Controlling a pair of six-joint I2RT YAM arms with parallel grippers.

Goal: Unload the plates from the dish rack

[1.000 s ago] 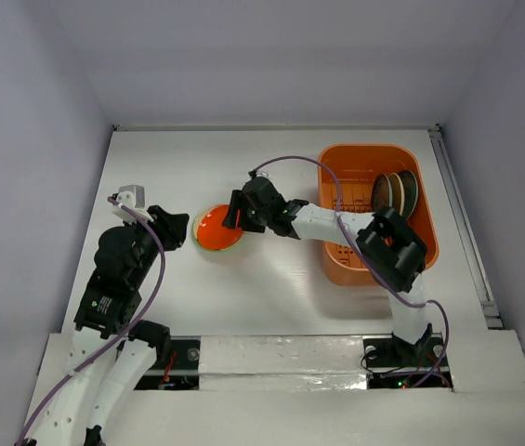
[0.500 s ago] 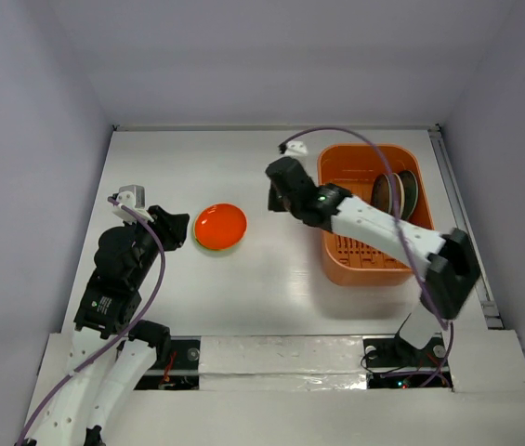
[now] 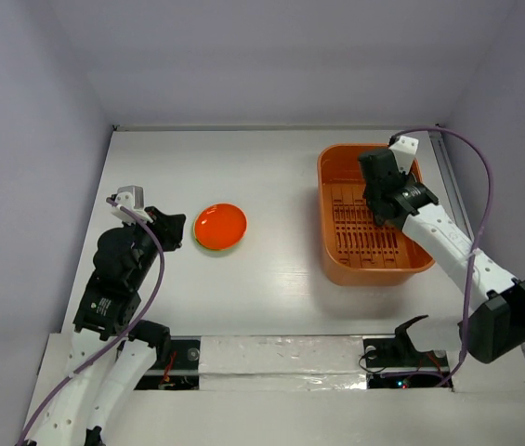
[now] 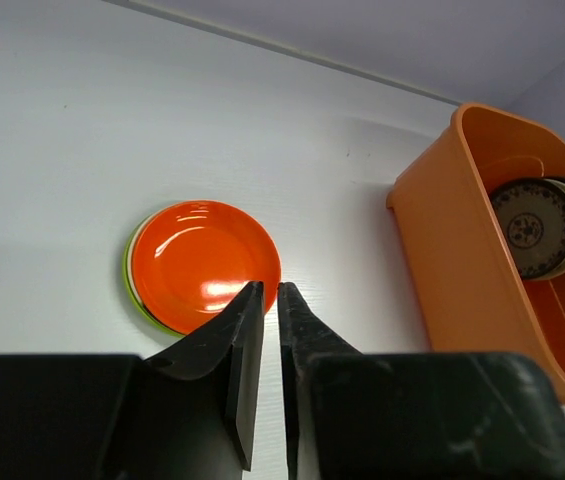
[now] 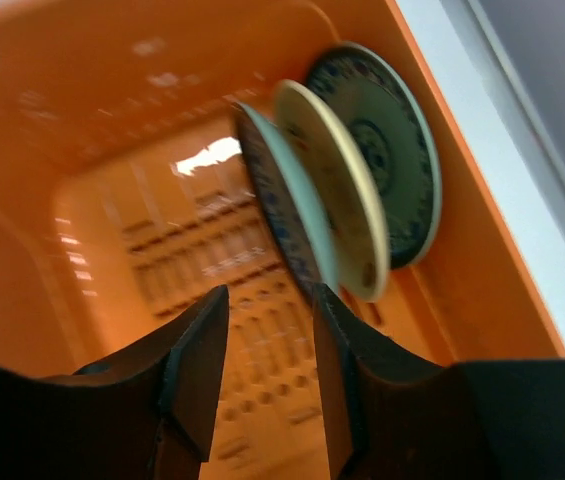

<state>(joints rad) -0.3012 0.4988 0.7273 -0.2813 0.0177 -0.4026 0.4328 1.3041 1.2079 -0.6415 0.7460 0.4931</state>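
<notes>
The red-orange plate lies on the table on top of a lime green plate; it also shows in the left wrist view. The orange dish rack stands at the right. Three plates stand on edge in its far right corner: a dark-rimmed one, a cream-backed one and a teal patterned one. My right gripper is inside the rack, open and empty, just below the nearest plate's edge. My left gripper is shut and empty, left of the red-orange plate.
The rack's slotted floor and walls surround my right gripper closely. The table's right rail runs beside the rack. White table surface lies between the stacked plates and the rack.
My right arm has left the red-orange plate on the table, swung right, and lowered its gripper into the rack by the standing plates. The left arm has not moved.
</notes>
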